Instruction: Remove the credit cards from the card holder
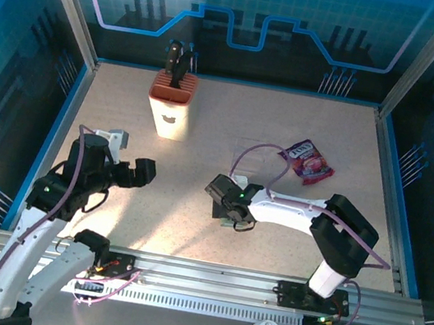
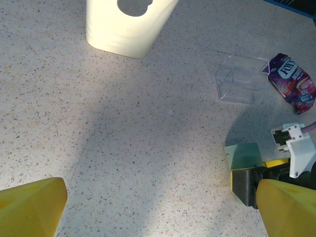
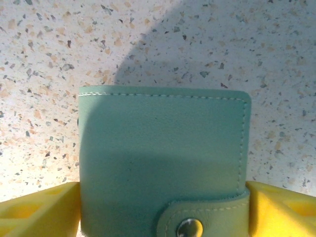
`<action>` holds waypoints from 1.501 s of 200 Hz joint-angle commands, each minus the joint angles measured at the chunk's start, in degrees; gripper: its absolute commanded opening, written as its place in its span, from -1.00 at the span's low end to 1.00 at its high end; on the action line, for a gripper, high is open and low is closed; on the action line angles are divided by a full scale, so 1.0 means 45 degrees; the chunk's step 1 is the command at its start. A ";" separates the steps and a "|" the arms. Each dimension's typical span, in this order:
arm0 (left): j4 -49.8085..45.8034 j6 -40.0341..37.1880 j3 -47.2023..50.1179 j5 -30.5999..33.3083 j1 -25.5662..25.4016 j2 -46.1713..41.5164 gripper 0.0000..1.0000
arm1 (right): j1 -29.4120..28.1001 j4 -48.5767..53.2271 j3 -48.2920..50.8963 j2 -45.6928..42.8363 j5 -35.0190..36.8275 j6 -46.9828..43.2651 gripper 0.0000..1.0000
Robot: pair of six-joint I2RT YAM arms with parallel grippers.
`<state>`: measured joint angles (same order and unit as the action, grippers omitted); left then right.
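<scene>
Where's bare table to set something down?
Widest bare patch: centre table, between the knife block, left gripper and right gripper. Another along the far edge right of the knife block. Crowded where the clear box and snack packet sit beyond the card holder.

The left arm (image 1: 72,180) rises from 7 o'clock and bends toward 3 o'clock, left gripper (image 1: 145,172) gaping wide, while the right arm (image 1: 308,215) reaches from 5 o'clock toward 9 o'clock, right gripper (image 1: 222,205) pointing down with its 2 fingers spread.

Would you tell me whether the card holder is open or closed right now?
Closed: the card holder lies folded, its snap tab buttoned across the front panel.
</scene>
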<state>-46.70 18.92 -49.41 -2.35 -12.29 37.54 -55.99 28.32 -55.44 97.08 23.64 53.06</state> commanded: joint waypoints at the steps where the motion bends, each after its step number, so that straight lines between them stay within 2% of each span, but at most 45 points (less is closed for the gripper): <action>1: -0.0072 -0.0157 0.0001 0.0258 -0.0119 -0.0100 0.98 | -0.0234 0.0578 -0.0012 -0.0758 0.0450 -0.0042 0.71; 44: -0.0365 0.0524 -0.0302 -0.0074 -0.0119 0.0570 0.99 | -0.0166 0.0962 -0.0285 -0.1605 -0.0061 -0.0942 0.77; 68: -0.0402 0.1515 -0.0322 -0.0593 -0.0119 0.1282 0.98 | -0.0098 0.1335 -0.0460 -0.1836 -0.0273 -0.1395 0.77; 85: -0.0255 0.2377 -0.0006 -0.0366 -0.0139 0.1571 0.99 | -0.0049 0.1408 -0.0419 -0.2120 -0.0508 -0.1626 0.76; 139: 0.1507 0.4394 0.1277 -0.1354 -0.0581 0.2449 0.99 | 0.0189 0.1334 -0.0007 -0.2913 -0.1291 -0.2078 0.65; 179: 0.3841 0.6152 0.2280 -0.2107 -0.1531 0.3150 0.99 | 0.0805 0.1202 0.0306 -0.3199 -0.2414 -0.2598 0.44; 217: 0.5901 0.7509 0.3263 -0.1661 -0.2546 0.3456 0.99 | 0.1164 0.1247 0.0450 -0.3332 -0.2939 -0.2856 0.33; 300: 0.8236 0.9284 0.4221 -0.1064 -0.4074 0.4782 0.99 | 0.1373 0.1578 -0.0363 -0.1963 -0.3011 -0.3079 -0.06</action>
<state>-14.20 57.21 -31.53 -8.43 -28.69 58.00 -50.54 33.43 -54.48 85.95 10.20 39.64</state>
